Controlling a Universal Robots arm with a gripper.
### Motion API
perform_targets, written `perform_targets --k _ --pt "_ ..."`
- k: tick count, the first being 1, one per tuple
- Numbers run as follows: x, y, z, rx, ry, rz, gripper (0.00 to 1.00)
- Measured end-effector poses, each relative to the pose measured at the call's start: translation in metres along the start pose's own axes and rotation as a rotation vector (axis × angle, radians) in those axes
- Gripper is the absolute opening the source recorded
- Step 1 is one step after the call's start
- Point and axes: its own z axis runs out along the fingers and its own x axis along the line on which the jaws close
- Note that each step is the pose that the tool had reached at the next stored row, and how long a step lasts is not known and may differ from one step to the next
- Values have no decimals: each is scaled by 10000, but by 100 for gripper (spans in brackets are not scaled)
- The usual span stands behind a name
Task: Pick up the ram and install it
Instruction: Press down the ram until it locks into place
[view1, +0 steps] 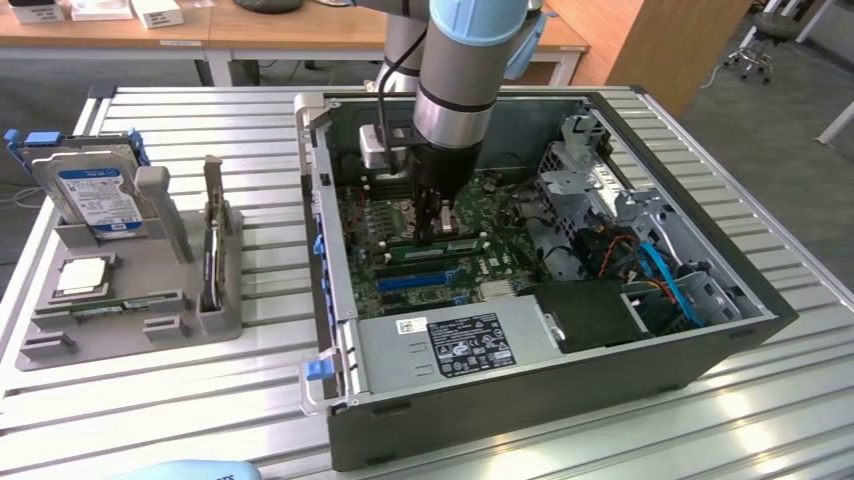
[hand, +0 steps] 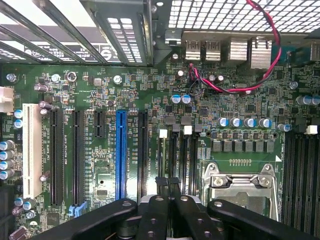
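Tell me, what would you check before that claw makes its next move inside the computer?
1. Claw shut: ok, the fingertips stand close together.
2. Ram stick held between the fingertips: cannot tell.
3. Claw over the memory slots: ok, the fingertips sit just above the narrow black slots with white clips.
4. Memory slots free of anything in them: no, a green ram stick sits in one of them.
5. Red and black cable away from the slots: ok, it loops near the rear ports.
6. Computer case open on top: ok, the arm reaches straight down into it.
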Motion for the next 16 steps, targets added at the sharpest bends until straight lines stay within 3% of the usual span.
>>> perform_targets --k 4,16 --pt "-3 -1 -25 12 -17 0 10" --pt "-3 7 -269 1 -1 1 10"
